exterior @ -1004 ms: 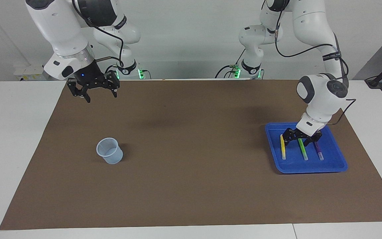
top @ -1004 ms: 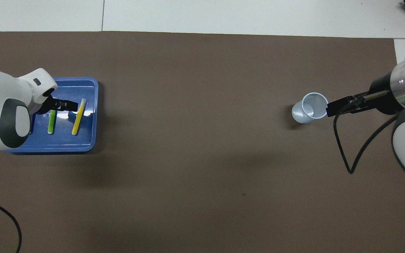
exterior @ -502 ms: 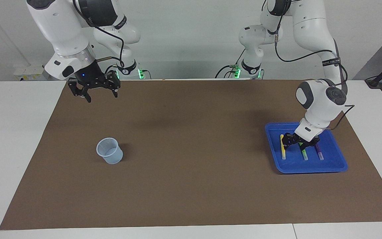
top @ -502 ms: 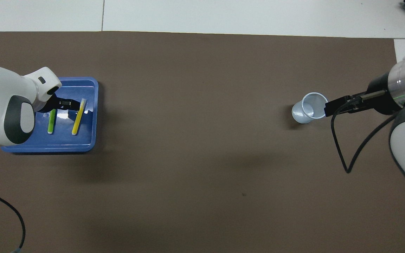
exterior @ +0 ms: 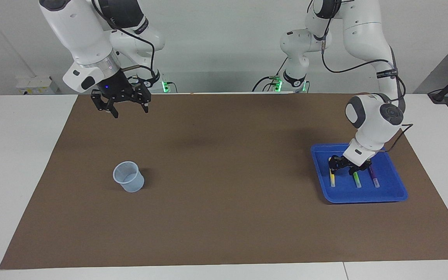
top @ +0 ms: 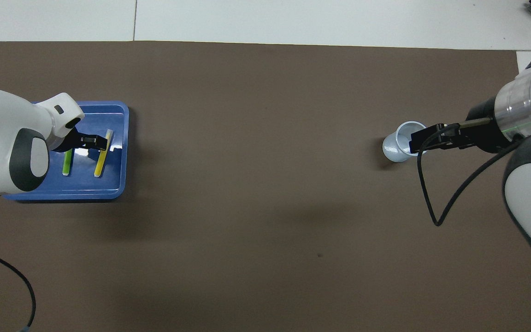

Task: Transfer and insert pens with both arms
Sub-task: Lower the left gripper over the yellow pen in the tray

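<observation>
Pens [exterior: 356, 179], slim and glossy, lie in a blue tray [exterior: 397, 192]; left pincer [exterior: 344, 166] unclear, right pincer [exterior: 121, 108] spread.

Left pincer [exterior: 344, 166] lowered, fingers perhaps part-closed; right pincer [exterior: 127, 109] raised, fingers spread.

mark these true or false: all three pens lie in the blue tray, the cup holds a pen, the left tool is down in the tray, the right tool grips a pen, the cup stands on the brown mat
1. All three pens lie in the blue tray: true; yellow pen, green pen, purple pen.
2. The cup holds a pen: false, no pen in it.
3. The left tool is down in the tray: true.
4. The right tool grips a pen: false, it hangs open and empty.
5. The cup stands on the brown mat: true.
</observation>
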`<state>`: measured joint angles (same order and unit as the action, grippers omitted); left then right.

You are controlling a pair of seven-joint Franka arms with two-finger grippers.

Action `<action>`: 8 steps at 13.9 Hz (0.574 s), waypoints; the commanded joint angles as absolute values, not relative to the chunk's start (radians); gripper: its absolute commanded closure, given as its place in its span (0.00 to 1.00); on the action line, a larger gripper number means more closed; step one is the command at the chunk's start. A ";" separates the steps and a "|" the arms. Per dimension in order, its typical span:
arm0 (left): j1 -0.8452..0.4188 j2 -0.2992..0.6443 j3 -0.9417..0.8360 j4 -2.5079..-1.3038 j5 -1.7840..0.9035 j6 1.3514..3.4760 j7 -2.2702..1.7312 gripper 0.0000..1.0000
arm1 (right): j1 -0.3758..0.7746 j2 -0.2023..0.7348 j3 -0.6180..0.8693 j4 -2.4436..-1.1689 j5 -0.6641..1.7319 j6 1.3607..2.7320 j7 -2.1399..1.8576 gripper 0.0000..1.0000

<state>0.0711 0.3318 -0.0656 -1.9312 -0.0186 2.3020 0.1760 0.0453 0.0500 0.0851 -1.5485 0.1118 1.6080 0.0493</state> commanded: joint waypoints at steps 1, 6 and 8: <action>0.054 0.327 -0.064 -1.950 -0.025 2.298 0.151 0.26 | 0.035 0.028 0.091 -1.580 0.132 1.628 0.063 0.00; 0.052 0.330 -0.064 -1.950 -0.025 2.309 0.150 0.29 | 0.035 0.028 0.091 -1.580 0.132 1.628 0.069 0.00; 0.052 0.331 -0.064 -1.950 -0.025 2.309 0.152 0.29 | 0.037 0.028 0.092 -1.582 0.133 1.628 0.069 0.00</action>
